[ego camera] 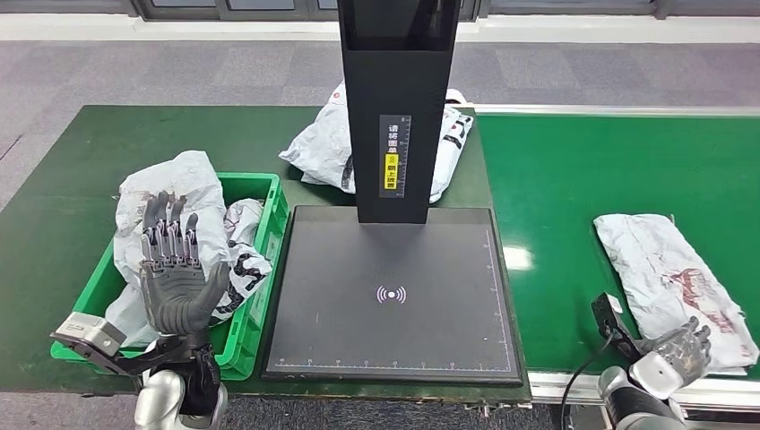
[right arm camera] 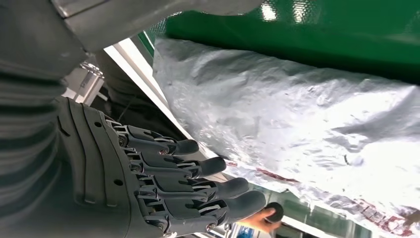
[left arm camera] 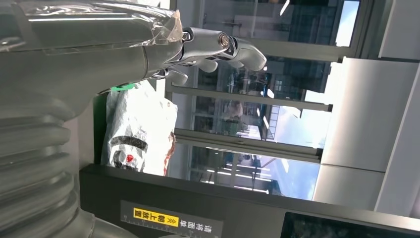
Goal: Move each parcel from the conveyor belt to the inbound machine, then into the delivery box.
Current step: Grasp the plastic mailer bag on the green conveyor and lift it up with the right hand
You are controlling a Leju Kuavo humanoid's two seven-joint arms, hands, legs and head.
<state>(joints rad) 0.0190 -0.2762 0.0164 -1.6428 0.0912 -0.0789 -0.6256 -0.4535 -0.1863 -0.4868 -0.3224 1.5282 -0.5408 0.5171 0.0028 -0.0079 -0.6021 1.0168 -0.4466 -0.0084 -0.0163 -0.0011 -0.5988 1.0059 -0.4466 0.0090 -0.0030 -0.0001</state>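
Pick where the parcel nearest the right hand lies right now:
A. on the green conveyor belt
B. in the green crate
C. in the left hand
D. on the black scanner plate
A. The parcel lies flat on the green conveyor belt, just beyond the open right hand, which has not gripped it yet; the scanner plate is bare.
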